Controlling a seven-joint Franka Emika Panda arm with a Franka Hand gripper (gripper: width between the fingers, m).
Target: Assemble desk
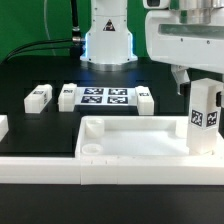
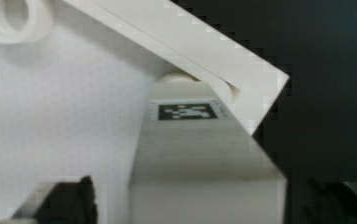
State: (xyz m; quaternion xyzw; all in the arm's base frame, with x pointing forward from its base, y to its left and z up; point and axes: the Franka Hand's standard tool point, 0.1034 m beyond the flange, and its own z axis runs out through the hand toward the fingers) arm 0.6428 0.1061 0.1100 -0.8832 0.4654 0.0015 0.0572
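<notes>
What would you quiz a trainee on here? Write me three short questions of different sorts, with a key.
1. True or false: the upright leg stands at the corner of the tabletop on the exterior view's right.
2. Pick one: the claw is A) shut on the upright leg, B) open, with a finger on either side of it, C) out of view.
3. Fill in: ___ loose legs lie flat near the marker board.
Key: 1 true; 2 B; 3 three.
</notes>
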